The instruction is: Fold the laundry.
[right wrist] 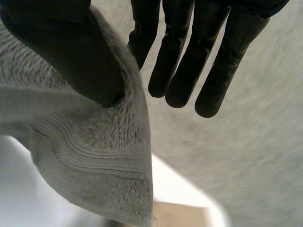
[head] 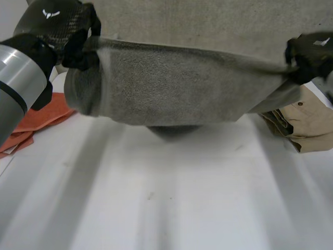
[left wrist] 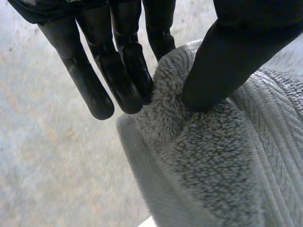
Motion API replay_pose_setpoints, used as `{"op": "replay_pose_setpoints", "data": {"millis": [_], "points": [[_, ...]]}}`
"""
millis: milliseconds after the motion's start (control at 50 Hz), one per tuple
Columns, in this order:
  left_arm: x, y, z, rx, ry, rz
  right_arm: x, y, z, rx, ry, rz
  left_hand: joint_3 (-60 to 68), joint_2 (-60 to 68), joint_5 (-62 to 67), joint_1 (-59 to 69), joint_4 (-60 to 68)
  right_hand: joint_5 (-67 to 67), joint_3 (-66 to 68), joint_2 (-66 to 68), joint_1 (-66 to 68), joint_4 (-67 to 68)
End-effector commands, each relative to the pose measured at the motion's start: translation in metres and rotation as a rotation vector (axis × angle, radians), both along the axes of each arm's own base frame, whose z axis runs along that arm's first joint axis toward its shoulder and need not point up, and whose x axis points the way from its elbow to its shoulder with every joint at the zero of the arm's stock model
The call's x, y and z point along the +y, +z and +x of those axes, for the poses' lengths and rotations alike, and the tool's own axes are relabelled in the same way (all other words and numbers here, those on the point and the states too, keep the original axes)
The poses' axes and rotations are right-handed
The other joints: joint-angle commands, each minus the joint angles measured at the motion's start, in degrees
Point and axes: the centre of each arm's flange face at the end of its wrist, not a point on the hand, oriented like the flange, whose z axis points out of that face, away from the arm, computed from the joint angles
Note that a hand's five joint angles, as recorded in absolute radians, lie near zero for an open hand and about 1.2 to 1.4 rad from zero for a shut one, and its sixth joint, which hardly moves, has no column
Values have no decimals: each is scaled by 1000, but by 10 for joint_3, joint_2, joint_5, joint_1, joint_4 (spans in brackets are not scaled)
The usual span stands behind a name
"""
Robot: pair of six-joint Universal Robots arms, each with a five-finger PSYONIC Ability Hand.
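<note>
**Head view.** A grey towel [head: 177, 88] is held stretched between the two hands, clear of the white surface [head: 166, 208]. Its hanging fold sags toward the middle, and the grey background spreads behind it at 12 o'clock. The left hand [head: 73, 39] grips the towel's end at 10 o'clock. The right hand [head: 307, 54] grips the opposite end at 3 o'clock. An orange cloth [head: 44, 117] lies on the surface at 9 o'clock, partly behind the left arm. A folded tan garment [head: 307, 122] lies at 4 o'clock, just beneath the right hand and clear of the towel's lower edge.

**Left wrist view.** The thumb [left wrist: 222, 66] presses into the towel's [left wrist: 208, 156] bunched corner. The straight fingers [left wrist: 120, 71] lie close together on the far side of it, so the corner is pinched between thumb and fingers.

**Right wrist view.** The thumb [right wrist: 71, 56] bears on the near face of the towel [right wrist: 94, 156], close to its edge. The straight, close-set fingers [right wrist: 189, 61] lie behind that edge, so this hand pinches the cloth too. The corner hangs loose below the thumb.
</note>
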Motion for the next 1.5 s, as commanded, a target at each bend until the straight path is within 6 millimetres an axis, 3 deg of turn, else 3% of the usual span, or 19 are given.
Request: {"op": "replay_pose_setpoints", "data": {"millis": [20,40,140,180,280,380,440,520,620,680,840,880,940,1020,1060,1160,1280,1380,1500], "points": [[-24,-44,10,-55,56,129,42,50,-7,231,18,-76,115,116,150,155,111,132,123,125,229,119],[-33,-63,8,-79,57,181,43,50,-7,233,21,-66,115,116,150,155,111,132,123,125,229,119],[-50,-94,2,-115,60,253,43,42,0,254,27,-32,115,116,150,155,111,132,123,125,229,119],[-65,-107,-2,-121,61,263,37,30,15,279,49,-11,115,116,150,155,111,132,123,125,229,119],[-99,-115,-16,-100,59,209,14,4,40,315,62,19,115,116,150,155,111,132,123,125,229,119],[-136,-89,-30,-18,60,6,-18,-5,70,269,44,-69,115,116,150,155,111,132,123,125,229,119],[-151,-56,-35,54,60,-173,-39,20,83,163,-8,-251,115,116,150,155,111,132,123,125,229,119],[-158,-15,-38,142,60,-387,-52,64,83,34,-81,-485,115,116,150,155,111,132,123,125,229,119],[-156,9,-36,198,65,-517,-43,95,86,-34,-91,-632,115,116,150,155,111,132,123,125,229,119],[-152,-6,-35,183,61,-475,-33,87,85,-13,-75,-584,115,116,150,155,111,132,123,125,229,119],[-136,-95,-30,81,59,-229,1,2,78,108,48,-303,115,116,150,155,111,132,123,125,229,119],[-127,-126,-24,41,66,-137,13,-32,74,147,84,-199,115,116,150,155,111,132,123,125,229,119],[-117,-152,-19,6,69,-56,33,-79,68,199,123,-56,114,114,149,153,110,132,123,125,229,119],[-89,-196,-10,-63,65,109,54,-117,61,237,145,72,12,12,47,51,8,132,123,125,229,119],[-78,-206,-9,-92,60,163,61,-126,59,248,150,106,-47,-47,-12,-8,-51,132,123,125,229,119],[-55,-201,1,-192,61,263,73,-145,54,265,178,171,-184,-183,-149,-144,-188,132,123,125,229,119],[-41,-165,10,-234,66,295,76,-144,42,264,176,184,-357,-357,-322,-318,-361,132,123,125,229,119],[-44,-141,12,-215,75,259,77,-135,31,251,161,167,-369,-368,-334,-330,-373,132,123,125,229,119],[-62,-115,9,-182,92,179,79,-136,29,248,169,170,-356,-355,-321,-316,-360,132,123,125,229,119]]}}
